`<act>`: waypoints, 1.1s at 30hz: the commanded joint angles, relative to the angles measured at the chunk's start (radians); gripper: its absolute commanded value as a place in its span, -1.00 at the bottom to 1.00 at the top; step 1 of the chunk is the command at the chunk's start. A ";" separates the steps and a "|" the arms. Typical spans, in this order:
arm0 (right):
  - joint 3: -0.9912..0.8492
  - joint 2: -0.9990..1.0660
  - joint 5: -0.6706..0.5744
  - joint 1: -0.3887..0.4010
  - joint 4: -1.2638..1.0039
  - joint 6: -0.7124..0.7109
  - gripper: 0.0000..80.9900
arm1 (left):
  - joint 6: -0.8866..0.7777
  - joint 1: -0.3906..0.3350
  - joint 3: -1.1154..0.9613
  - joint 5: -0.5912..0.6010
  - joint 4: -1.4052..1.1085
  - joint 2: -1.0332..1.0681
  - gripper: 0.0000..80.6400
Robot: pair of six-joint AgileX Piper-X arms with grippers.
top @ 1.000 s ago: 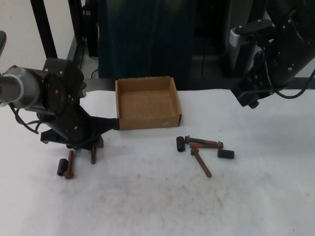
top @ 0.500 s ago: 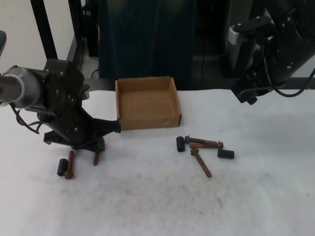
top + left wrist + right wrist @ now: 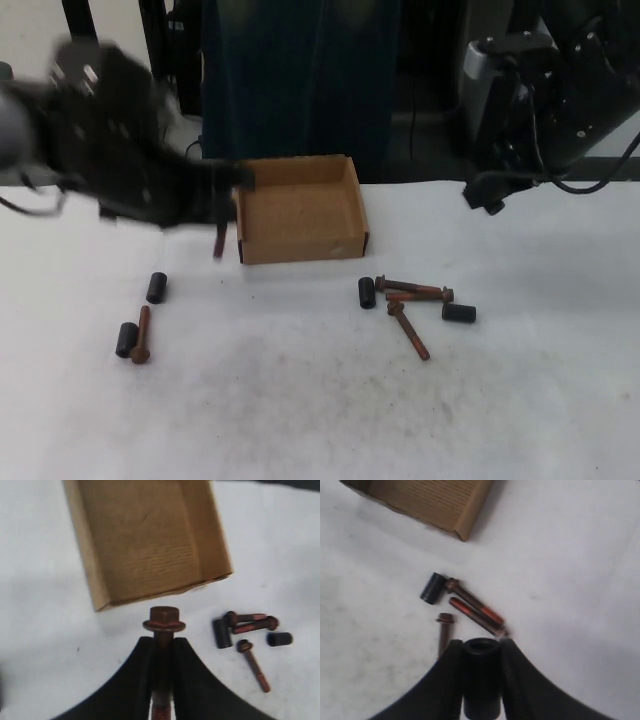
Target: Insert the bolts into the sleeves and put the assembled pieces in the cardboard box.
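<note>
Worktop (image 3: 320, 420): white, stained surface carrying all loose parts.

Left arm (image 3: 110, 140): raised over the left rear of the worktop. In the high view its forward end overlaps the left wall of the cardboard box (image 3: 300, 245).

Right arm (image 3: 570, 90): raised at the right rear, well apart from the box.

Cardboard box: stands at rear centre, open top up.

Left gripper (image 3: 162, 646): fingers clamped on the shank of the held bolt (image 3: 163, 621). The bolt's shank end projects below the fingers, off the worktop, just beside the box's near left corner.

Right gripper (image 3: 481, 647): fingers closed on the held sleeve (image 3: 481, 677), open bore outward, clear of the worktop.

Right cluster, in front of the box's right corner:
- The paired bolts (image 3: 415, 291) lie side by side.
- The end sleeve (image 3: 367, 292) sits against their left ends.
- The angled bolt (image 3: 409, 332) lies just nearer.
- The outer sleeve (image 3: 459, 313) lies near, on the right.

Left group:
- The left bolt (image 3: 142, 334) lies beside the adjoining sleeve (image 3: 126, 339).
- The lone sleeve (image 3: 156, 287) lies apart, behind them.
</note>
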 commanded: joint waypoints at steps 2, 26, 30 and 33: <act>-0.005 -0.042 -0.396 -0.001 -0.015 0.032 -0.99 | 0.069 -0.006 -0.006 0.036 -0.015 -0.170 -0.98; -0.005 -0.241 -0.954 0.157 -0.080 -0.267 -0.99 | 0.075 -0.072 0.242 0.154 -0.690 -0.697 -0.98; 0.011 -0.266 -0.876 0.167 -0.079 -0.286 -0.99 | 0.075 -0.072 0.359 0.155 -0.835 -0.744 -0.98; 0.056 -0.268 -0.874 0.178 -0.079 -0.328 -0.99 | 0.061 -0.072 0.428 0.174 -0.824 -0.772 -0.98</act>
